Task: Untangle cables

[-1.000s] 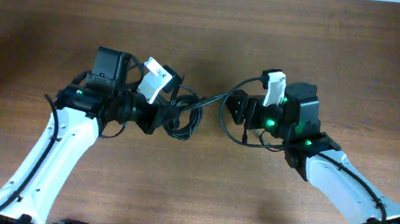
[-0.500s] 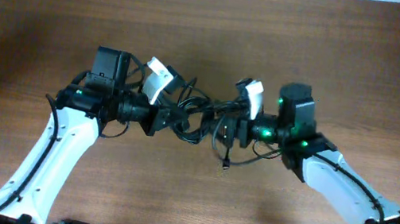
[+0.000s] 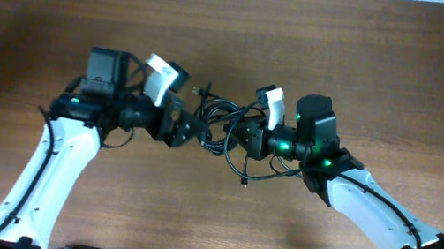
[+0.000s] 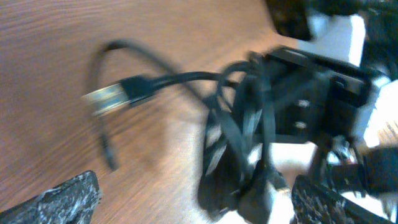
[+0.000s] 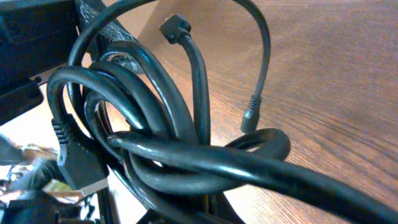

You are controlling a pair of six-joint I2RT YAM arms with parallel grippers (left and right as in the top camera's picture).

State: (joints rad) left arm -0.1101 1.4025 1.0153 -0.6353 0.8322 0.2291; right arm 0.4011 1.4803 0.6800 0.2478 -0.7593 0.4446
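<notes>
Gaping wide, the left gripper (image 3: 189, 128) straddled the tangled cables (image 3: 219, 122), which sat bunched between both arms at mid-table. The right gripper (image 3: 243, 139) pinched that bundle from the opposite side. A silver-tipped plug (image 4: 102, 99) stuck out over the wooden table (image 3: 349, 55).

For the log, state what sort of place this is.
Likely a robotics lab bench: a bare wooden table, a white left arm and right arm working at it, and tangled black cables between them. Little else of the room shows.
</notes>
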